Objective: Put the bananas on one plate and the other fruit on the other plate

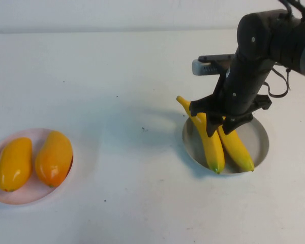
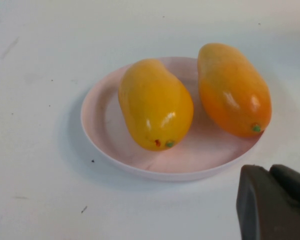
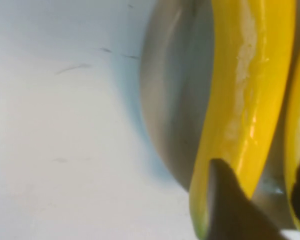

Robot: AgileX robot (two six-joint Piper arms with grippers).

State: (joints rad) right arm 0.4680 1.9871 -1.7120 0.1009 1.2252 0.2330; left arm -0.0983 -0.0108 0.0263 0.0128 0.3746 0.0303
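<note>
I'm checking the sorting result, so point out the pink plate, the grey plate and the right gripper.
Pink plate (image 2: pixel 97 131): left wrist view, bare rim.
Grey plate (image 1: pixel 258 136): high view, bare patch inside.
Right gripper (image 1: pixel 219 123): high view, between fingertips.

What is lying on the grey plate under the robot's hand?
Two bananas lie side by side on the grey plate. The right gripper hangs open over them, hiding their middles. The left gripper sits shut beside the pink plate.

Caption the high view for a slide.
Right gripper open over two bananas on grey plate; mangoes on pink plate.
</note>
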